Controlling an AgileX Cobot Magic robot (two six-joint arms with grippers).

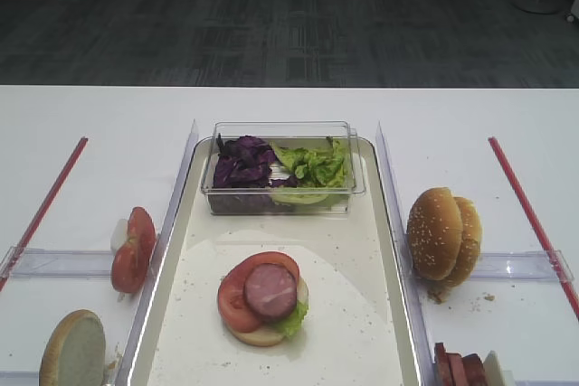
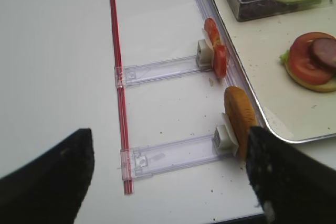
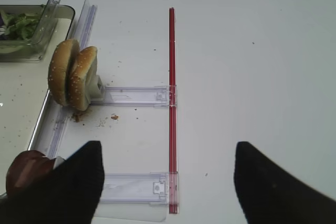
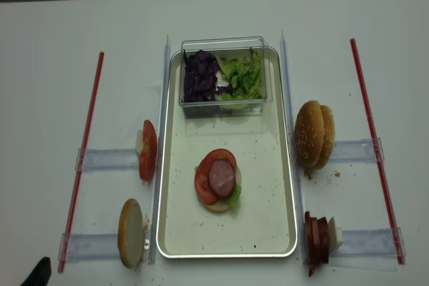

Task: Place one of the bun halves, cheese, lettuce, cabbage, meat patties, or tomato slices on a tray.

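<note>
Nearest you, your right claw [image 3: 165,182] hangs spread wide and empty above the white surface [image 3: 252,66], its 2 dark fingers [image 3: 73,182] apart, and your left claw [image 2: 168,177] is likewise parted with nothing between its fingers. Just beyond, on the tray [image 1: 362,314], a stack sits near the front: a pale bun base with lettuce [image 1: 291,321], 2 tomato slices [image 1: 237,296] and 1 meat patty [image 1: 270,291] on top. Farther back, the clear box [image 1: 282,169] holds purple cabbage [image 1: 241,162] and more green leaves, and 2 bun halves [image 1: 441,234] stand on edge right of the tray.
</note>
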